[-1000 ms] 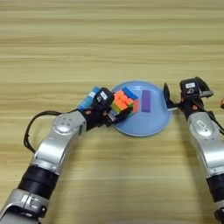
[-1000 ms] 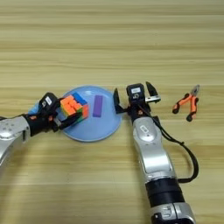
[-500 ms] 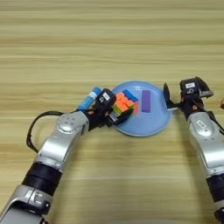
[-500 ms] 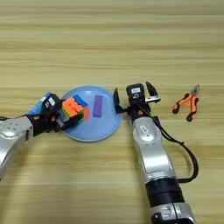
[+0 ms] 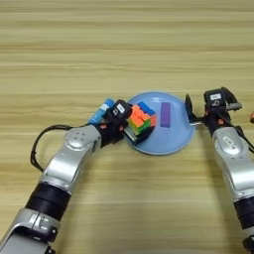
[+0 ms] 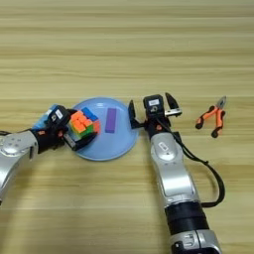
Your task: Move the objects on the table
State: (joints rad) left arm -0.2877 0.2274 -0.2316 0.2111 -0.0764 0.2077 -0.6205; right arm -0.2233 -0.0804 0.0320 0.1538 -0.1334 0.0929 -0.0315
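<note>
A multicolour puzzle cube (image 5: 140, 121) sits over the left part of the round light-blue plate (image 5: 171, 141), with my left gripper (image 5: 133, 130) opening around it. One black finger (image 5: 141, 139) curls under the cube's near side. A purple block (image 5: 165, 114) lies flat in the plate's middle. Behind my left wrist, a blue tube (image 5: 100, 110) lies on the table, partly hidden. My right gripper (image 6: 150, 101) stands open at the plate's right rim, holding nothing, with one finger (image 6: 131, 112) close to the rim.
Orange-handled pliers (image 6: 213, 116) lie on the table to the right of my right arm. A black cable (image 5: 42, 141) loops beside my left forearm. The wooden table (image 5: 124, 44) stretches away beyond the plate.
My left gripper has sunk slightly toward the plate with the cube. The right arm has not moved.
</note>
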